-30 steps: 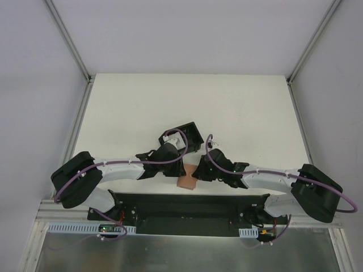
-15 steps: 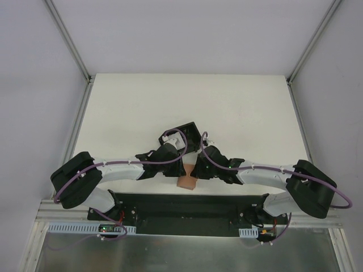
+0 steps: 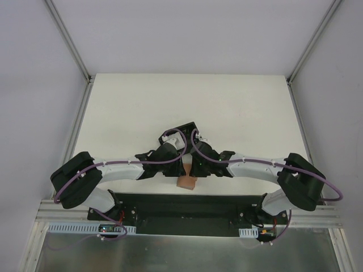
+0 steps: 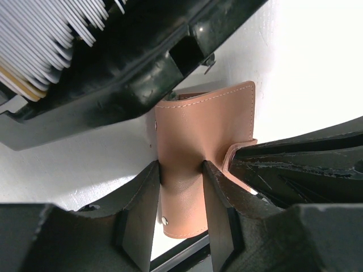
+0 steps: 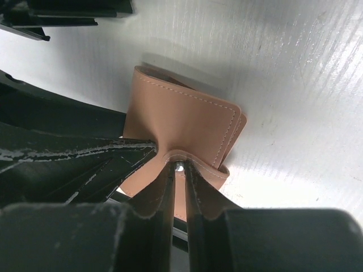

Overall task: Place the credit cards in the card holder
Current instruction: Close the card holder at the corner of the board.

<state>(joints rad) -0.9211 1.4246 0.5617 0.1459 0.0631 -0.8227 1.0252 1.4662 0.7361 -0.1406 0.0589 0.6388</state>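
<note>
The tan card holder (image 4: 204, 124) is pinched across its middle between my left gripper's (image 4: 181, 170) two fingers. It shows below both grippers in the top view (image 3: 186, 182). My right gripper (image 5: 178, 165) is shut on one curled flap edge of the card holder (image 5: 181, 116), at a small metal snap. In the top view the left gripper (image 3: 179, 169) and the right gripper (image 3: 195, 169) meet over the holder. Several thin pale credit cards (image 4: 51, 39) stand packed in a black box just beyond it. No card is in either gripper.
The black box (image 3: 186, 132) sits on the white table (image 3: 238, 107) right behind the two grippers. The black base plate (image 3: 187, 205) runs along the table's near edge, just below the card holder.
My right gripper has turned a little at the card holder and is now shut on its flap. The left arm and the holder have stayed in place.
</note>
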